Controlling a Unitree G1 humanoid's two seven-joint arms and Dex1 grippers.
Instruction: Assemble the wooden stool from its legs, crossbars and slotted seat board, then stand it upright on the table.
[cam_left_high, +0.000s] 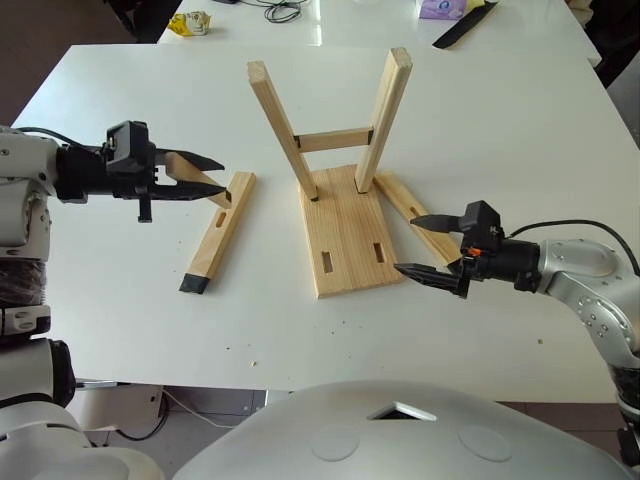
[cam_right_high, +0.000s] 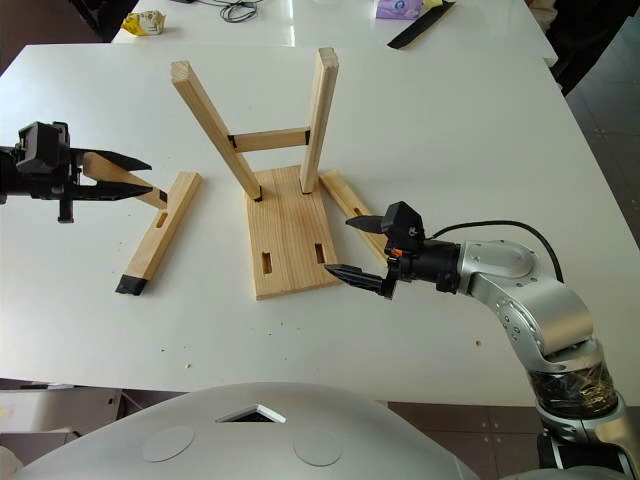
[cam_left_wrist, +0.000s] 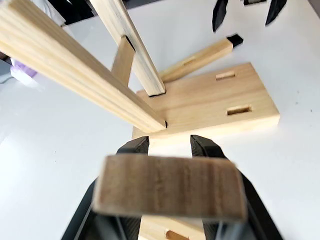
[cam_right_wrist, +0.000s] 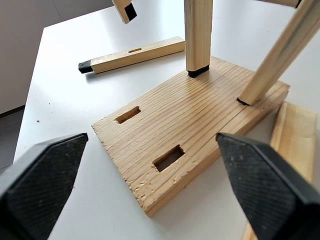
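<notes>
My left claw (cam_left_high: 222, 182) was clamped on a wooden piece (cam_left_high: 188, 170), held in the air over the far end of the loose leg (cam_left_high: 218, 232) that lay flat to the left of the seat board (cam_left_high: 345, 235). The board lay flat mid-table, two legs (cam_left_high: 283, 130) standing in its far slots with a crossbar (cam_left_high: 333, 140) between them. Its two near slots (cam_left_high: 327, 261) stood empty. My right claw (cam_left_high: 406, 243) gaped wide with nothing in it, just off the board's near right corner. Another bar (cam_left_high: 408, 208) lay against the board's right edge. Bare table (cam_left_high: 120, 290) ran along the near side.
</notes>
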